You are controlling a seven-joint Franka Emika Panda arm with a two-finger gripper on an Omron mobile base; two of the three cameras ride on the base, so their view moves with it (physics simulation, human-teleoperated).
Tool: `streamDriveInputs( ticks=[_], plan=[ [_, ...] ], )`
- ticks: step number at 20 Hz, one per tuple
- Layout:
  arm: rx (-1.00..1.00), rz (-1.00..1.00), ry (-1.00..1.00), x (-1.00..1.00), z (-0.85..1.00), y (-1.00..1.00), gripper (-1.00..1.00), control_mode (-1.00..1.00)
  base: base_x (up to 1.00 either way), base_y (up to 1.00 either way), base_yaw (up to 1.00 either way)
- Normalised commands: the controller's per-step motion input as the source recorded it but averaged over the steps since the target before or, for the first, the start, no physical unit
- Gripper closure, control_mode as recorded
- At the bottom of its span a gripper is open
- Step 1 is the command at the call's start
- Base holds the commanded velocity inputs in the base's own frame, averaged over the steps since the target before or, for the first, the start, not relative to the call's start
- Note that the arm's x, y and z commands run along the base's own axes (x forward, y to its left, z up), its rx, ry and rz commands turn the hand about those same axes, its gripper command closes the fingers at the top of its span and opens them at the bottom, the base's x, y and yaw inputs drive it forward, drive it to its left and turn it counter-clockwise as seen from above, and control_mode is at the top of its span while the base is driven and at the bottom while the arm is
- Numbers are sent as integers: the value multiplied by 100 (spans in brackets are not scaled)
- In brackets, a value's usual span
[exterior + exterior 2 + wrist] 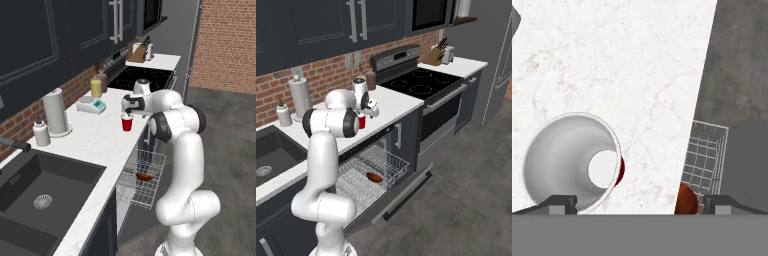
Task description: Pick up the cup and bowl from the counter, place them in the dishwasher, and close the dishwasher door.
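Currently the gripper (639, 204) hangs spread wide above the cup (572, 162), holding nothing. Risk — the cup sits off to one side of the fingers, so a straight descent could clip its rim and topple it. The cup stands upright on the counter (95, 140) near the edge, red with white inside; the bowl (144, 177) lies in the dishwasher (373, 172) rack.

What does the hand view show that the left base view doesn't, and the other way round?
Hand view alone: the cup's white inside seen from above, and the open gripper's fingertips.
Left base view alone: the sink, paper towel roll, bottles and stove.
Both: the cup standing on the counter, and the bowl in the pulled-out dishwasher rack.
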Motion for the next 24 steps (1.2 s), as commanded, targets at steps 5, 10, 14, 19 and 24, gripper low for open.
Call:
streamDriveInputs(
  ticks=[5,10,14,19,24],
  plan=[
    [0,0,2,34,-9,0,-100,-100,0,0,0],
    [0,0,1,29,-8,0,-100,-100,0,0,0],
    [0,0,2,27,-6,1,-100,-100,0,0,0],
    [0,0,4,23,-10,7,-100,-100,0,0,0],
    [0,0,3,3,-10,11,-100,-100,0,0,0]
  ],
)
